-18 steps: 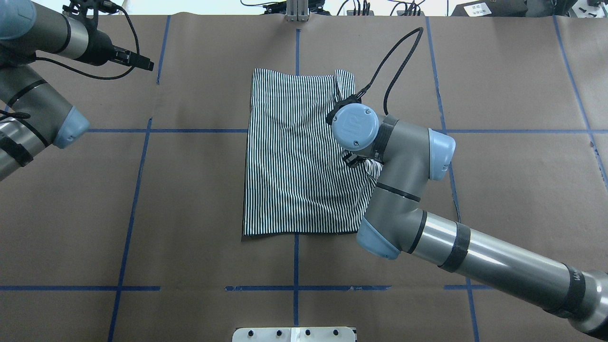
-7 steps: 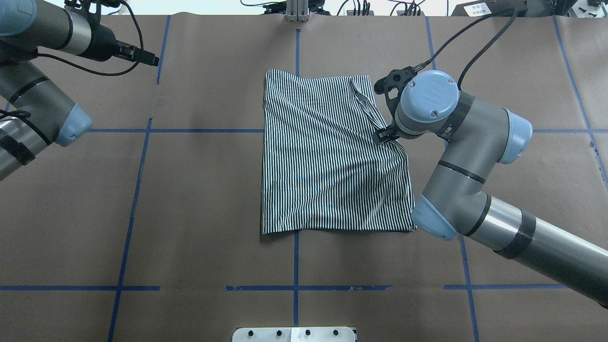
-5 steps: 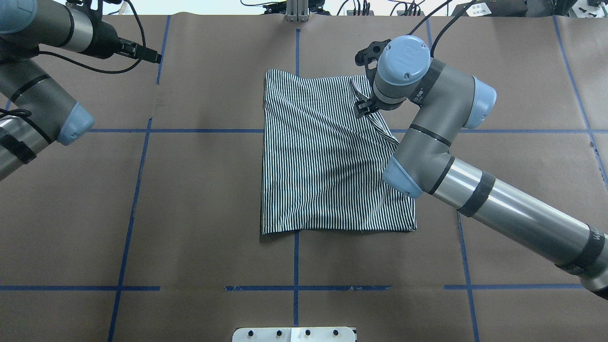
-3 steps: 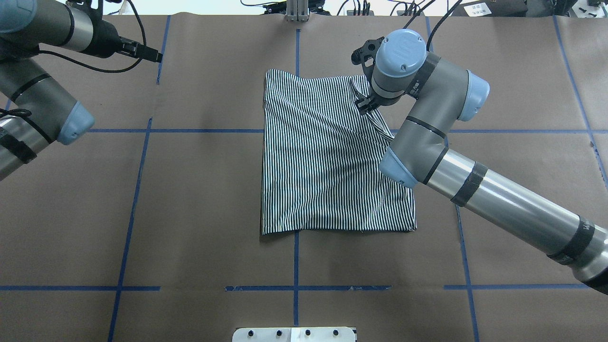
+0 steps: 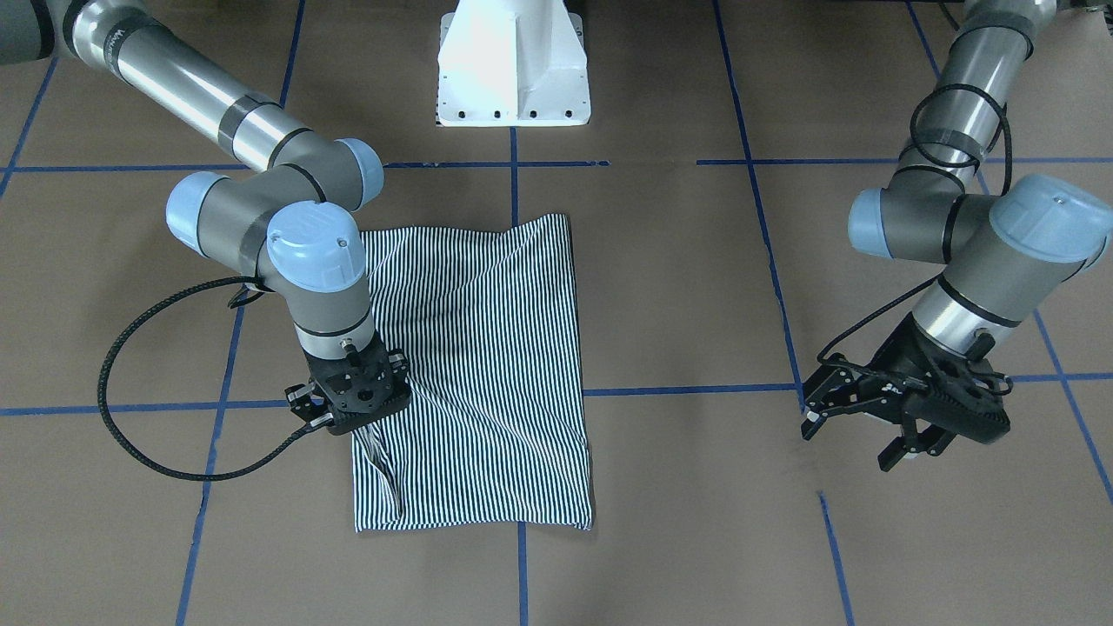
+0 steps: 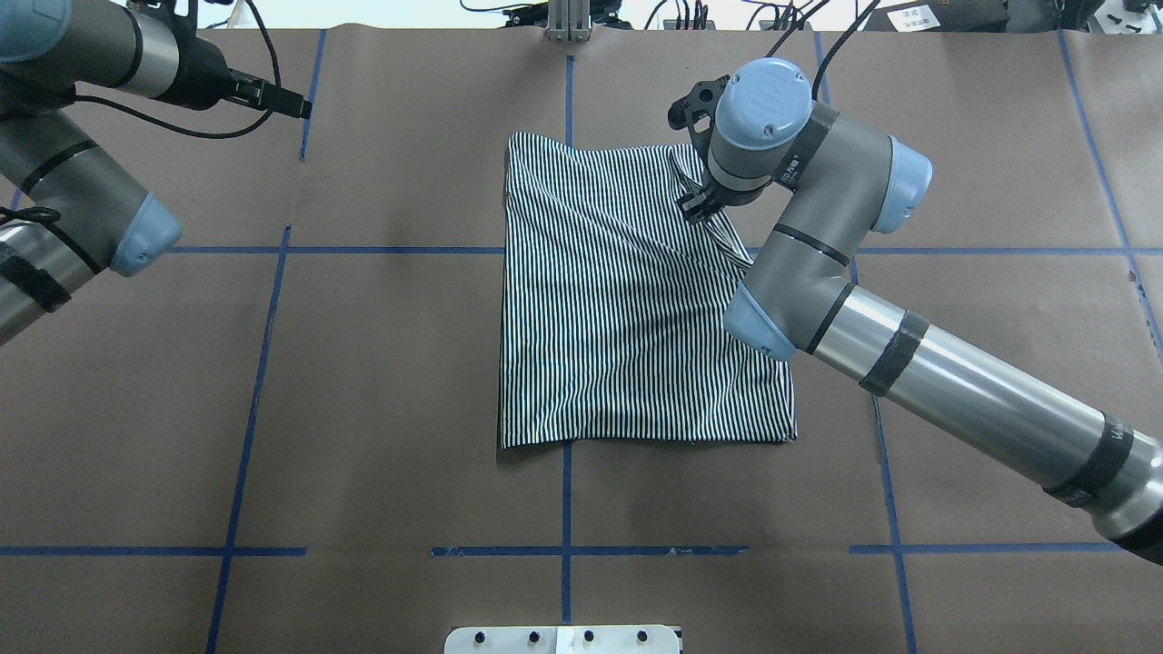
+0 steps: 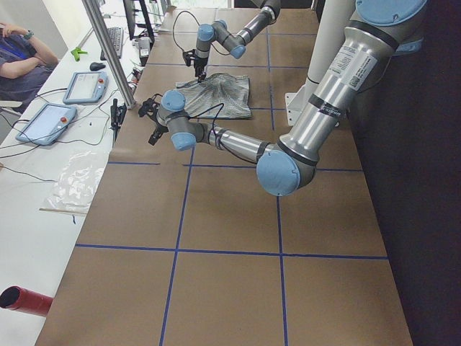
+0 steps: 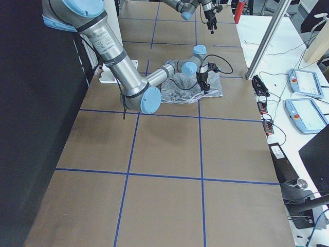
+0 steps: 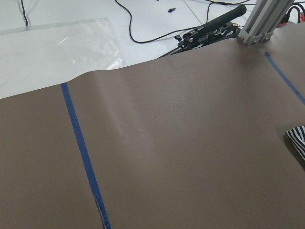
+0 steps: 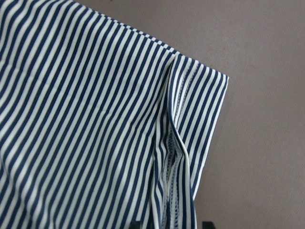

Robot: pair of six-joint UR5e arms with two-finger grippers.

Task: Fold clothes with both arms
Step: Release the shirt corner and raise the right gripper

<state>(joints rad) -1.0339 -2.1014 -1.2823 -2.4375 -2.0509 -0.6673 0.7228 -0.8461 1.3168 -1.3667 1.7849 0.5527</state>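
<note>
Right pincer (image 5: 363, 424) above folded edge of striped shirt (image 5: 487, 365)

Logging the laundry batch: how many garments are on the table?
1: the striped shirt, lying folded near the middle of the table, right gripper over its far right corner. Anything beneath it would be hidden.

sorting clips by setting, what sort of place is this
Most likely a robotics lab workcell: a right arm and left arm work over a table papered brown and gridded with blue tape, and teach pendants lie beside it.
</note>
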